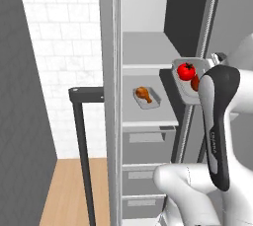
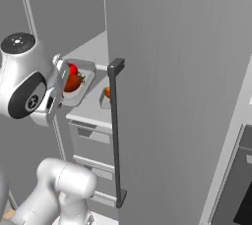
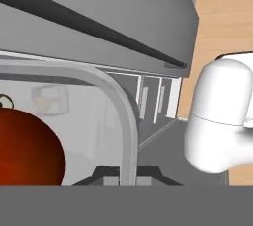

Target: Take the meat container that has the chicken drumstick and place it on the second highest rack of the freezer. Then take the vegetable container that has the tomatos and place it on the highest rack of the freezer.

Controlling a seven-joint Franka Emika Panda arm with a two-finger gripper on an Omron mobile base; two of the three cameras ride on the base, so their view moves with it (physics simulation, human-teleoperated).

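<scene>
The freezer point(image 1: 111, 121) stands open. On its second highest rack point(image 1: 143, 116) rests the meat container point(image 1: 147, 97) with the chicken drumstick point(image 1: 143, 93). The highest rack point(image 1: 146, 52) above it is bare. My gripper point(image 2: 62, 82) is shut on the rim of the vegetable container point(image 1: 187, 91), holding it in the air at the freezer's right front, about level with the highest rack. Both tomatos lie in it, one bright red point(image 1: 186, 71) and one darker point(image 1: 195, 83). In the hand view the container's rim point(image 3: 127, 121) runs between my fingertips point(image 3: 104, 173), with a tomato point(image 3: 27, 153) at the left.
The freezer's door point(image 2: 182, 96) hangs open to the left with its long dark handle point(image 2: 116, 130). Grey drawers point(image 1: 146, 170) sit below the shelves. A white tiled wall point(image 1: 64, 47) and wooden floor point(image 1: 69, 190) lie to the left.
</scene>
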